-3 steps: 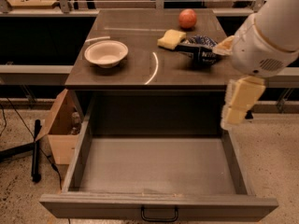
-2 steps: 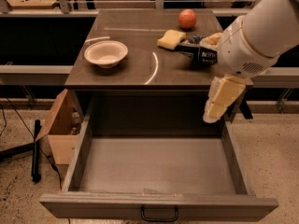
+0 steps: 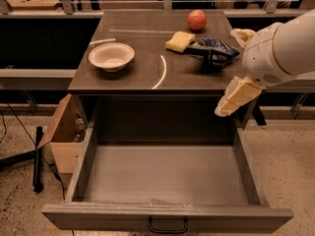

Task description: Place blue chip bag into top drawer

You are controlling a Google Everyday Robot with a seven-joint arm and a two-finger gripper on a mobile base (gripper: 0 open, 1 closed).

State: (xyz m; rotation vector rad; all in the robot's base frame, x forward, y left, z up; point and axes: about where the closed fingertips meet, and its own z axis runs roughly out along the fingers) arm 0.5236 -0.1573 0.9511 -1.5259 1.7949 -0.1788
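Observation:
The blue chip bag [image 3: 212,51] lies crinkled on the right side of the dark tabletop [image 3: 133,77], touching a yellow sponge [image 3: 179,41]. The top drawer [image 3: 167,213] is pulled wide open below the table, and nothing lies inside it. Its dark handle [image 3: 168,225] is at the bottom centre. My gripper [image 3: 235,98] hangs at the end of the white arm [image 3: 280,48], over the drawer's right rear corner. It is above the table's front edge, in front of the bag and apart from it. It holds nothing that I can see.
A white bowl [image 3: 111,56] sits on the left of the tabletop and a red apple [image 3: 197,19] at the back. An open cardboard box [image 3: 61,136] stands on the floor left of the drawer. Tables and rails run behind.
The gripper has shifted left along the table's front edge. The bag, sponge, bowl and drawer have not moved.

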